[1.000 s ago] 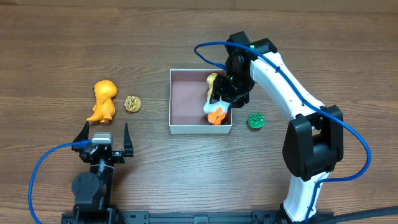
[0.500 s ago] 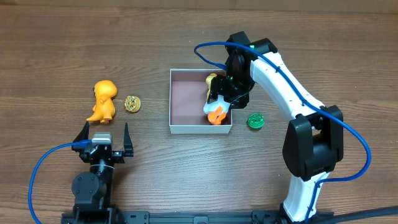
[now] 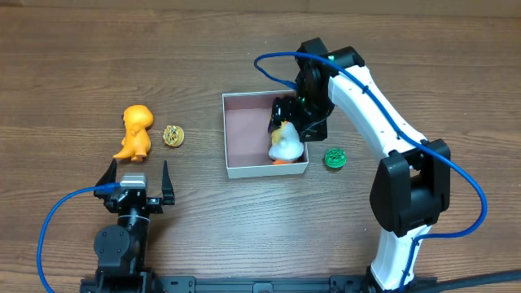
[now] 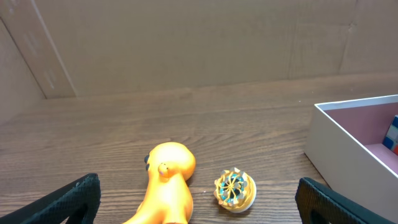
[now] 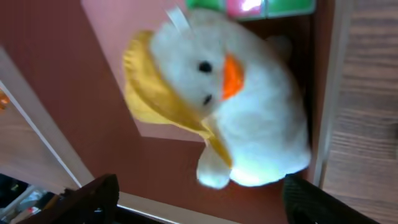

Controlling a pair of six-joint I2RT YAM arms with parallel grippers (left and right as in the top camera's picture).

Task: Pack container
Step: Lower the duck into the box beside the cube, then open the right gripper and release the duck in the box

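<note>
The right gripper (image 5: 199,190) hung over the container (image 3: 236,167) with its jaws spread wide, gripping nothing. Just under it lay one white plush duck (image 3: 285,145) with an orange beak and a yellow scarf, resting on the floor in the container's near right corner, against the right wall. One block (image 5: 249,6) of green and pink squares lay beside the duck's head.

The left gripper (image 3: 137,169) hung well above the table's near left, its jaws likewise wide apart and empty.

There was one container, near the middle of the wooden table (image 3: 423,49): shallow and square, with thin white walls and a dull pinkish-brown floor, most of it bare.

Three toys lay outside it. One green round toy (image 3: 334,158) was just beside its right wall. One orange dinosaur (image 3: 135,132) and one small gold-and-teal round toy (image 3: 172,135) were close together, well to its left.
</note>
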